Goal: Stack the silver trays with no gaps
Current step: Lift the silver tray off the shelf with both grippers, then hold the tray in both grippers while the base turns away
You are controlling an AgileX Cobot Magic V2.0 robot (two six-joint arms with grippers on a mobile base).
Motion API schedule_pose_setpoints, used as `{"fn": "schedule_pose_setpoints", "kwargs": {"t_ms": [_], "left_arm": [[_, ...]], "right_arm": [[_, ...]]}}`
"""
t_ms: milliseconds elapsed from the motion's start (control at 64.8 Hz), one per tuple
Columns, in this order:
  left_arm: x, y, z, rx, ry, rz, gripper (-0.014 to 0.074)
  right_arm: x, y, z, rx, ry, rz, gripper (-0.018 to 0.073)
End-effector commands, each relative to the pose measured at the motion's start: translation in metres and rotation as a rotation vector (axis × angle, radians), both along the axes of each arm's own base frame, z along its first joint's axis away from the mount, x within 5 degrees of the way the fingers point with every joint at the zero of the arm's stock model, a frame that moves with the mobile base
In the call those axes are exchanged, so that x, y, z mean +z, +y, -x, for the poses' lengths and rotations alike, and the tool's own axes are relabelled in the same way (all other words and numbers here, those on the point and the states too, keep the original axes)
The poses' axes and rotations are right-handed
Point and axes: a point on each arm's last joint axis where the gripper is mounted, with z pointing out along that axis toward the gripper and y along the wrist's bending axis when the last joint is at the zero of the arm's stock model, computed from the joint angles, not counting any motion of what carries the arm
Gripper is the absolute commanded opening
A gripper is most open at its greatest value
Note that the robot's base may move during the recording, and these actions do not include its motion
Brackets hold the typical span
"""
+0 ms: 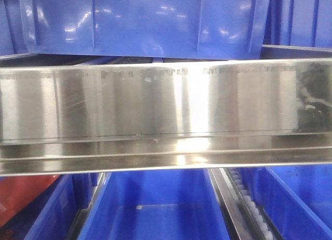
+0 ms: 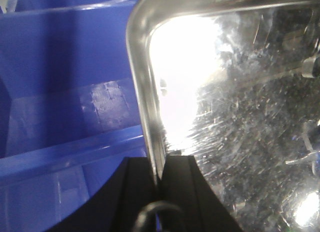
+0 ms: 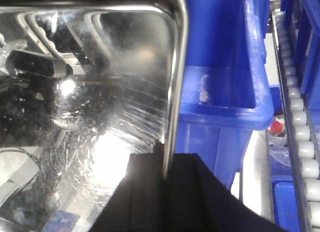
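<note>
One silver tray shows, held from both ends. In the left wrist view its scratched, shiny floor (image 2: 240, 117) fills the right side. My left gripper (image 2: 159, 164) is shut on the tray's left rim, one black finger on each side of the wall. In the right wrist view the same tray (image 3: 100, 117) fills the left side. My right gripper (image 3: 165, 159) is shut on its right rim in the same way. The tray hangs above blue bins. No second tray is in view. Neither gripper shows in the front view.
The silver tray's long side wall (image 1: 166, 105) spans the front view. Blue plastic bins stand behind it (image 1: 145, 22) and below it (image 1: 155, 209). A blue bin lies under the left gripper (image 2: 65, 91) and another beside the right (image 3: 220, 91). A roller conveyor (image 3: 300, 117) runs at the far right.
</note>
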Motion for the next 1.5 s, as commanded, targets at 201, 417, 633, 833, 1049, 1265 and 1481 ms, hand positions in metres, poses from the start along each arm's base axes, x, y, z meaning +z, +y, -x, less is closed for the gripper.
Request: {"fn": "schedule_pose_setpoints", "kwargs": {"t_ms": [201, 417, 633, 833, 1049, 1265, 1481], "left_arm": [[0.0128, -0.0004, 0.0044, -0.033, -0.075, 0.022, -0.0008], [0.0128, -0.0004, 0.0044, -0.033, -0.075, 0.022, -0.0008], [0.0128, -0.0004, 0.0044, -0.033, -0.075, 0.022, -0.0008], [0.0128, -0.0004, 0.0044, -0.033, -0.075, 0.022, -0.0008], [0.0128, -0.0004, 0.0044, -0.033, -0.075, 0.022, -0.0008], [0.0122, -0.0008, 0.0040, -0.033, -0.073, 0.021, -0.0008], [0.0122, -0.0008, 0.0040, -0.033, -0.073, 0.021, -0.0008]], "right_arm": [[0.0133, -0.0010, 0.0040, 0.001, -0.082, 0.004, -0.0070], [0.0133, -0.0010, 0.0040, 0.001, -0.082, 0.004, -0.0070], [0.0133, -0.0010, 0.0040, 0.001, -0.082, 0.004, -0.0070], [0.0133, -0.0010, 0.0040, 0.001, -0.082, 0.004, -0.0070], [0.0133, -0.0010, 0.0040, 0.001, -0.082, 0.004, -0.0070], [0.0133, -0.0010, 0.0040, 0.001, -0.082, 0.004, -0.0070], [0.0133, -0.0010, 0.0040, 0.001, -0.082, 0.004, -0.0070]]}}
